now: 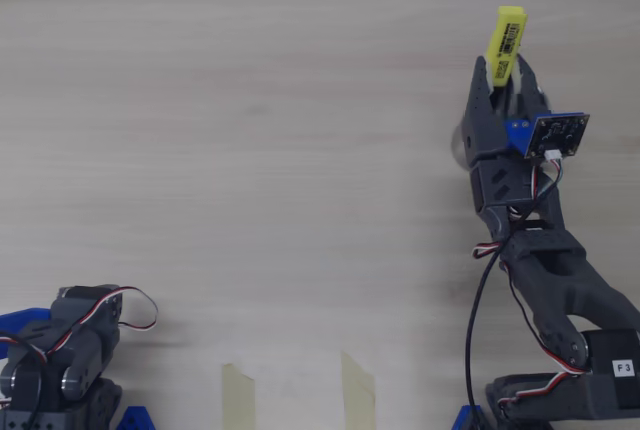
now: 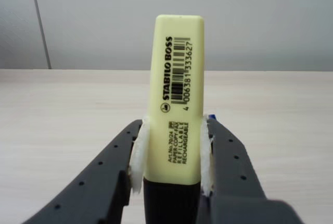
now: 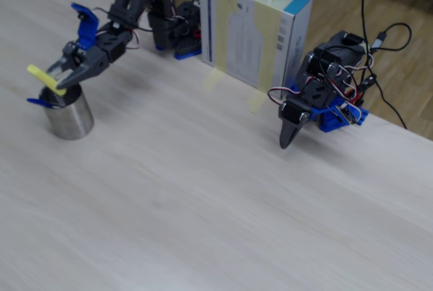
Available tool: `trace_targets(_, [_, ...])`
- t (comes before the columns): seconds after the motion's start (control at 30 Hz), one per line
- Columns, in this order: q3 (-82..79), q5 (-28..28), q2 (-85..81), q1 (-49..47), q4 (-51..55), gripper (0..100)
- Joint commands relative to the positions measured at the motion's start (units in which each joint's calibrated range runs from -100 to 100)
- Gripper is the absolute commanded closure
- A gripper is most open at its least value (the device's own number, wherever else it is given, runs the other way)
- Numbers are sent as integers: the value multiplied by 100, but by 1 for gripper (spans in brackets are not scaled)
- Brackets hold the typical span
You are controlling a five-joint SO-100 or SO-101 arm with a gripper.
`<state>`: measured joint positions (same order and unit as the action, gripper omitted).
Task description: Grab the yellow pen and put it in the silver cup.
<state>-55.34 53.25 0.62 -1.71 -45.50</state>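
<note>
My gripper is shut on the yellow pen, a chunky highlighter with a barcode label. In the wrist view the pen stands upright between the white finger pads of the gripper. In the fixed view the gripper holds the pen tilted, just above the open top of the silver cup. From overhead the cup is mostly hidden under the arm; only a sliver shows at its left.
A blue-tipped object sticks out at the cup's rim. A second arm rests folded at the table's far side; it also shows in the overhead view. A taped box stands between the arms. Tape strips mark the table edge.
</note>
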Motion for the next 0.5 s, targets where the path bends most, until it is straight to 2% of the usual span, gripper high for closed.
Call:
trace_targets(0.0, [315, -44, -17, 117, -47, 96])
trace_targets(0.47, [215, -50, -9, 414, -30, 96])
